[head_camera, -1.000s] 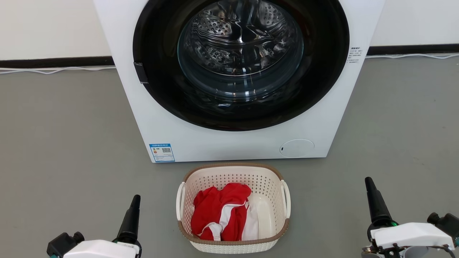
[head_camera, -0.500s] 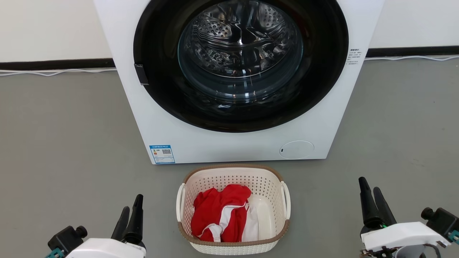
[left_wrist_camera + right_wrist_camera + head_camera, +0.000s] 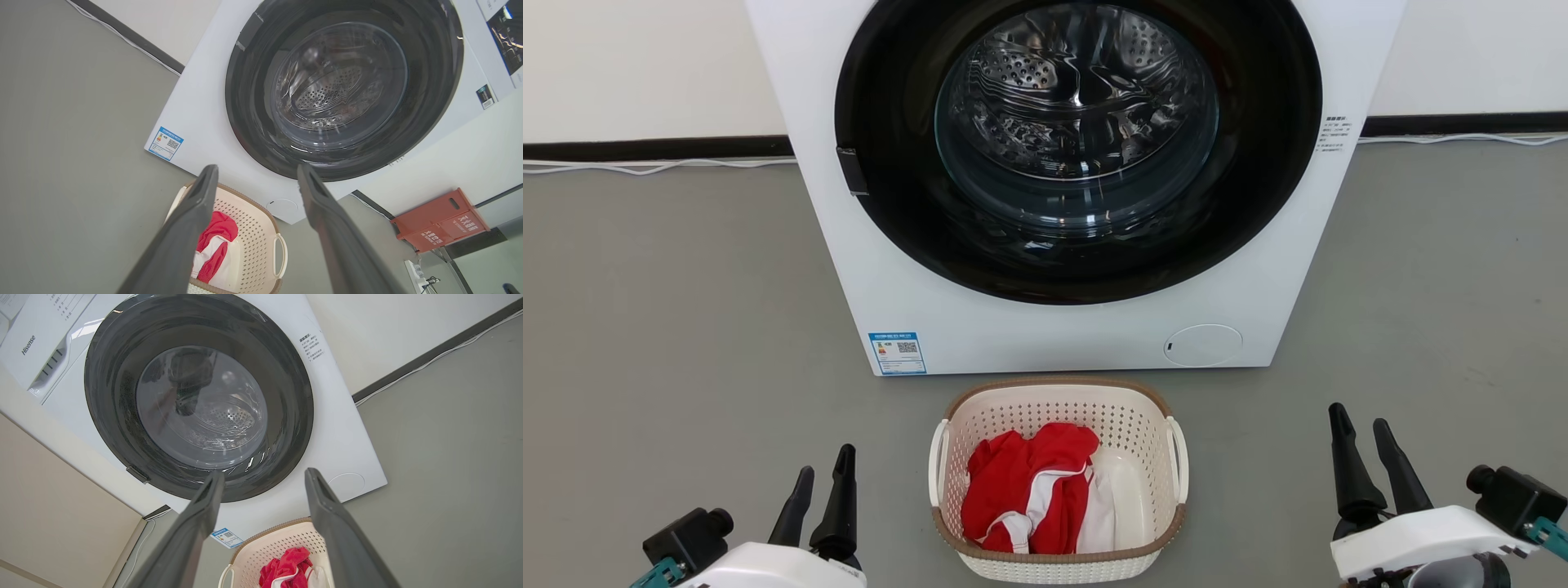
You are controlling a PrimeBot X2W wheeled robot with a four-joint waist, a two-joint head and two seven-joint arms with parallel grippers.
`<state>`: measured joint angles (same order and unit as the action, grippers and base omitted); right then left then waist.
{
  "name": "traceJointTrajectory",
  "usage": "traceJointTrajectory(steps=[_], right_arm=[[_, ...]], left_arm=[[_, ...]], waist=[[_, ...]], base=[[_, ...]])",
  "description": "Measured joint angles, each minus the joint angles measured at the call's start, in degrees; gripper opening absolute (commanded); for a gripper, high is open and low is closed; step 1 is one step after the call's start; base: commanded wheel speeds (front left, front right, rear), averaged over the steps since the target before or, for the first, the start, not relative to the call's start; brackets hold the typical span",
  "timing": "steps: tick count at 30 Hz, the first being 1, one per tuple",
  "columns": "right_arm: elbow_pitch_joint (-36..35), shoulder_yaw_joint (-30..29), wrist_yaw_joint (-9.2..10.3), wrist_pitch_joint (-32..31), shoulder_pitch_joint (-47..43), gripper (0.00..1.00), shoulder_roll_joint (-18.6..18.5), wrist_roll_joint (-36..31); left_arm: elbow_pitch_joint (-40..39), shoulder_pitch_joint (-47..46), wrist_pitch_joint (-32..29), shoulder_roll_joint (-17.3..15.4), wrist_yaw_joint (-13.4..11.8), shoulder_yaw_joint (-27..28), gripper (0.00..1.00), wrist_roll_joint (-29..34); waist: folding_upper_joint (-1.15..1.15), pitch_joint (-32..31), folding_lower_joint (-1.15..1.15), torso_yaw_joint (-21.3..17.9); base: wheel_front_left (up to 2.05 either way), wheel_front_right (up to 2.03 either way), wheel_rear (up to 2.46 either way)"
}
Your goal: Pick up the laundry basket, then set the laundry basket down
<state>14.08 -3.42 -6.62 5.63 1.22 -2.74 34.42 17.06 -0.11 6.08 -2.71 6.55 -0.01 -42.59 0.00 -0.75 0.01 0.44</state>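
Your items on hand: one laundry basket (image 3: pixel 1054 406), standing on the grey floor (image 3: pixel 686 327) just in front of the washing machine (image 3: pixel 931 269), between your two grippers and touched by neither. Contents: a red garment (image 3: pixel 1021 482) with white trim, bunched toward your left side of the basket. Left gripper (image 3: pixel 825 459): low, well apart from the basket, fingers spread and empty. Right gripper (image 3: pixel 1357 415): low, well apart from the basket, fingers spread and empty.

Left claw (image 3: pixel 826 463) and right claw (image 3: pixel 1357 416) point forward, low at either side, jaws parted wide.
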Motion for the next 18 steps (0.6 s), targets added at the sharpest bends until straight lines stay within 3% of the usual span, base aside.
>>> traceJointTrajectory(steps=[18], right_arm=[[-0.1, 0.4, -0.02, 2.6, 0.0, 1.00, 0.0, -13.4]], left_arm=[[0.1, 0.7, 2.6, 0.0, 0.0, 0.0, 1.00, 12.5]], waist=[[0.00, 0.0, 0.00, -0.2]], base=[[0.00, 0.00, 0.00]])
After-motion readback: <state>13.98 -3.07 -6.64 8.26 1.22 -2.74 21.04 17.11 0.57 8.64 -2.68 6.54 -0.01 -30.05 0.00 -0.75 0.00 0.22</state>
